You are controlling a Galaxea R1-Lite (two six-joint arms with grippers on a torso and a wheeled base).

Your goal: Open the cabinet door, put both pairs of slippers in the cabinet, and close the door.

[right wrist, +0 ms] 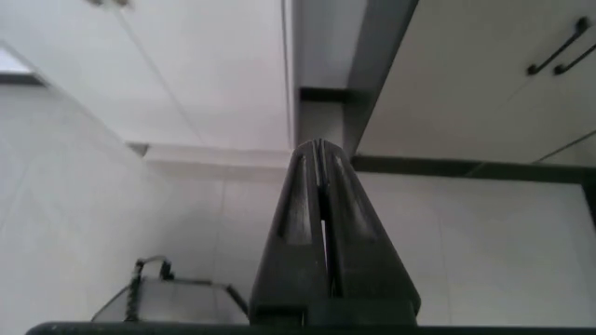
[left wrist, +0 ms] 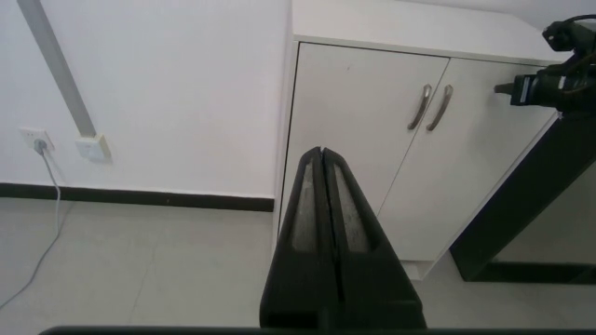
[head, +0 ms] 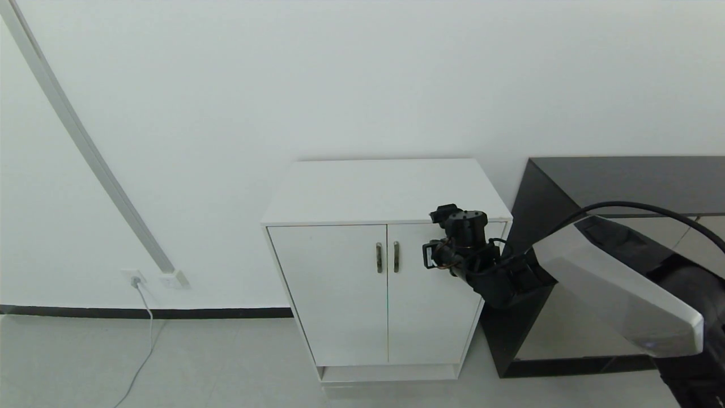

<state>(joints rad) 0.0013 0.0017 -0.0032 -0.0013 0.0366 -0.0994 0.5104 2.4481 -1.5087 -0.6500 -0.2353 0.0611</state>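
Jaws pressed together on left gripper [left wrist: 321, 154] and right gripper [right wrist: 321, 149]; stiff cabinet door [head: 430, 317] probably swings lightly, if taken by its slim handle [head: 396, 256].

The pale floor [head: 226, 362] carries a white cabinet [head: 379, 190] standing against the wall [head: 226, 85], its doors [head: 334, 294] shut; a glossy black unit [head: 623, 181] stands just beside it; a grey cable [head: 148, 334] trails across the floor from a wall socket [head: 135, 277].

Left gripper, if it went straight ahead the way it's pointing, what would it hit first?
Most likely the cabinet's left door: the shut left gripper points at its closed panel, and nothing shows between them, though depth is unclear.
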